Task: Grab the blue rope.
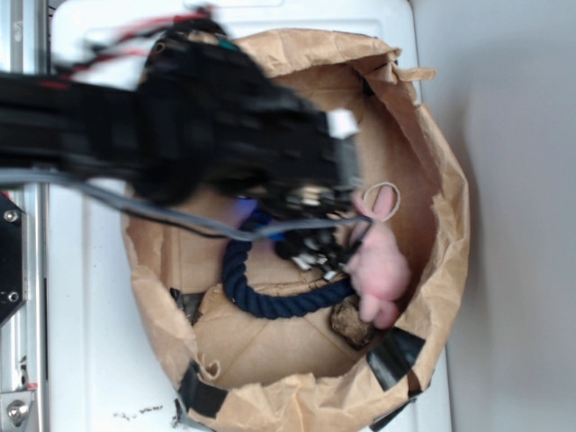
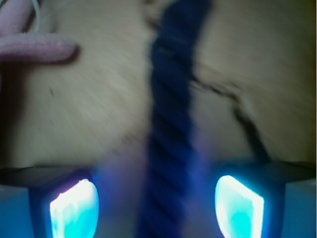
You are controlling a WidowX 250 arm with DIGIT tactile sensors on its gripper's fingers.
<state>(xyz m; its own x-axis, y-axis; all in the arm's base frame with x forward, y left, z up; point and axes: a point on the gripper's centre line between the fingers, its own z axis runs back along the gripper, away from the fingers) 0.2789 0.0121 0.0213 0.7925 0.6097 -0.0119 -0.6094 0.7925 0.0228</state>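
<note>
The blue rope point(image 1: 261, 301) is a thick navy twisted rope curving along the floor of a brown paper bag point(image 1: 450, 207). In the wrist view the rope point(image 2: 171, 124) runs from top to bottom, straight between my two glowing fingers point(image 2: 74, 208). My gripper point(image 2: 157, 208) is open, with a gap on each side of the rope. In the exterior view my gripper point(image 1: 310, 247) hangs blurred over the rope's upper end, whose tip is hidden by it.
A pink plush bunny point(image 1: 382, 265) lies at the rope's right end; its ears show in the wrist view point(image 2: 37, 47). A brown lump point(image 1: 351, 322) sits below it. A thin grey cable point(image 1: 180, 216) crosses the bag. The paper walls ring the space.
</note>
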